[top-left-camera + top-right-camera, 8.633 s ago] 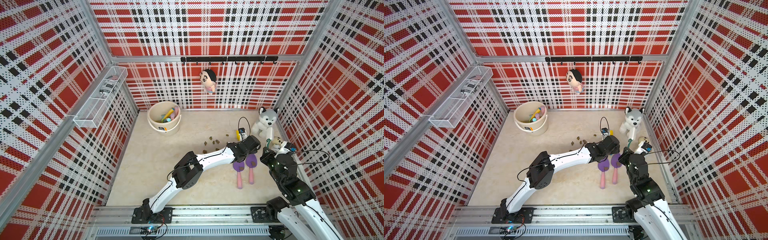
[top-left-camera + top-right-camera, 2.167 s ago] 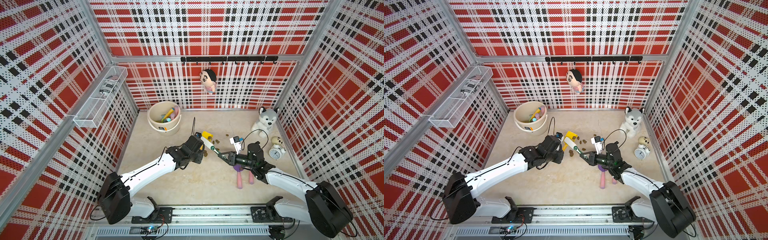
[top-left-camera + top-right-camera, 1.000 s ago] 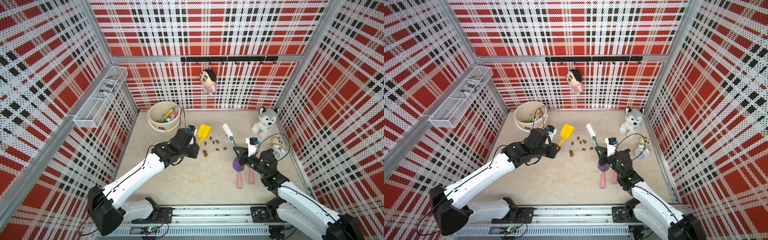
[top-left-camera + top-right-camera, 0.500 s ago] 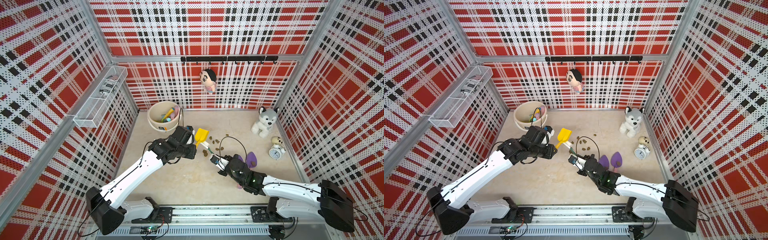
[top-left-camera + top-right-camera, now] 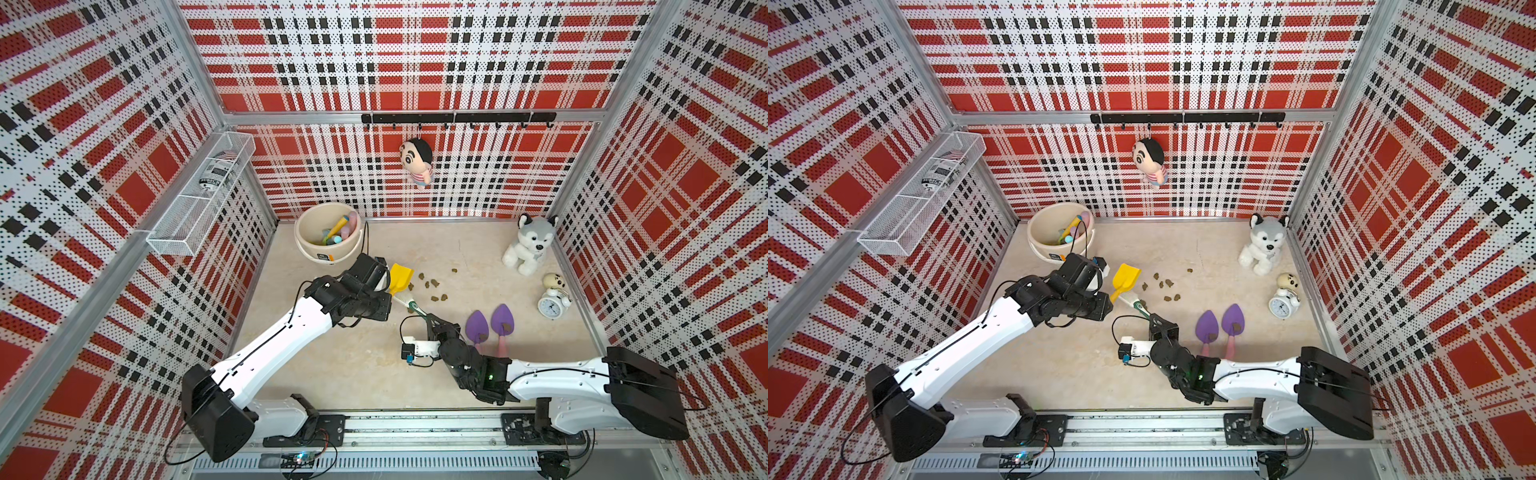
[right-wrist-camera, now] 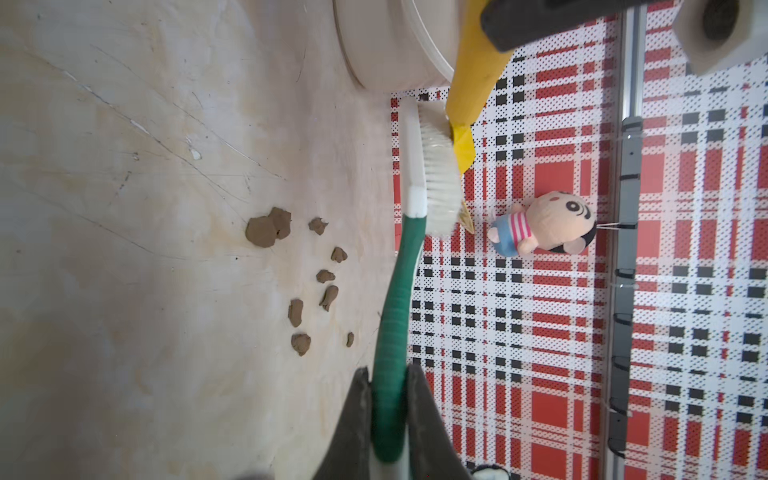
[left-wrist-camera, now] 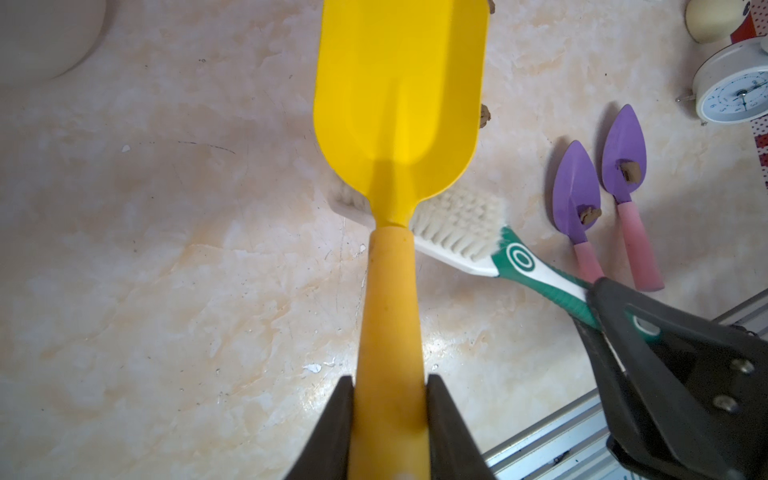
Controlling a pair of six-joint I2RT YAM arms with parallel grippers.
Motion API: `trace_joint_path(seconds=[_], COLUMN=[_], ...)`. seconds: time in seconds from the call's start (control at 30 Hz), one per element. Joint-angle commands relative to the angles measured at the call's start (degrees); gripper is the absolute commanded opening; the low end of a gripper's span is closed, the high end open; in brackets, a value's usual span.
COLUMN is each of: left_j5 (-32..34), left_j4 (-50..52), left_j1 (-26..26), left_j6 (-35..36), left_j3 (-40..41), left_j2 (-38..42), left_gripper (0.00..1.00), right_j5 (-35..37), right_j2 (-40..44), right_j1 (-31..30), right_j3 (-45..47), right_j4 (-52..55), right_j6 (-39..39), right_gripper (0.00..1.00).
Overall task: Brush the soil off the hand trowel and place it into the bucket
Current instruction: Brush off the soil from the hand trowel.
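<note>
My left gripper [image 7: 390, 380] is shut on the handle of the yellow hand trowel [image 7: 399, 104], and its blade [image 5: 401, 277] is held above the floor with its upper face bare. My right gripper [image 6: 388, 372] is shut on the green handle of a white-bristled brush [image 6: 440, 187]. The brush [image 7: 457, 232] crosses beneath the trowel's neck, bristles against it. Several soil [image 5: 432, 284] lumps lie on the floor just right of the blade. The cream bucket [image 5: 328, 253] stands at the back left, behind my left gripper [image 5: 384, 289], with coloured tools inside.
Two purple trowels [image 5: 478, 326] with pink handles lie right of my right gripper [image 5: 430, 320], each carrying a soil lump. A husky plush [image 5: 530, 243] and an alarm clock [image 5: 550, 305] stand by the right wall. A doll [image 5: 417, 164] hangs on the back wall.
Over the last second my right gripper swung the brush from the right side leftward and down to the trowel's neck. The left gripper kept the trowel almost in place.
</note>
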State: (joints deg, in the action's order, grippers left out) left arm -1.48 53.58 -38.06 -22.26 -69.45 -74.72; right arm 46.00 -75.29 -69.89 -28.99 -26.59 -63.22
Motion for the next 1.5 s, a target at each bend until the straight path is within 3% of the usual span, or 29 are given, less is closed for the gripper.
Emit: trace_joint_path(seconds=[0.0, 0.23, 0.47, 0.7, 1.07, 1.47], left_j5=[-0.43, -0.85, -0.82, -1.49, -2.63, -3.41], left_j4=[2.00, 2.05, 1.99, 1.97, 1.17, 0.12], left_j1=[0.29, 0.36, 0.71, 1.06, 1.03, 0.88], left_j6=[0.64, 0.64, 0.55, 0.55, -0.06, -0.05], left_j3=[1.14, 1.82, 1.64, 0.90, 0.86, 2.92], left_j2=[-1.13, -0.99, -0.12, -0.42, -1.57, -1.92], left_gripper=[0.00, 0.00, 0.00, 0.00, 0.00, 0.00], right_j5=[3.51, 6.23, 7.35, 6.15, 3.93, 3.46], right_j2=[-0.01, -0.32, 0.58, -0.66, -9.60, -11.63], right_j1=[-0.26, 2.01, 7.58, 7.08, -0.19, 0.11], right_j3=[-0.18, 0.06, 1.73, 2.47, -0.65, -0.93], right_j4=[-9.45, -13.47, -8.65, -3.80, -9.91, -18.27], right_j6=[-3.53, -2.64, 6.19, 12.85, 5.31, -1.27], right_gripper=[0.00, 0.00, 0.00, 0.00, 0.00, 0.00])
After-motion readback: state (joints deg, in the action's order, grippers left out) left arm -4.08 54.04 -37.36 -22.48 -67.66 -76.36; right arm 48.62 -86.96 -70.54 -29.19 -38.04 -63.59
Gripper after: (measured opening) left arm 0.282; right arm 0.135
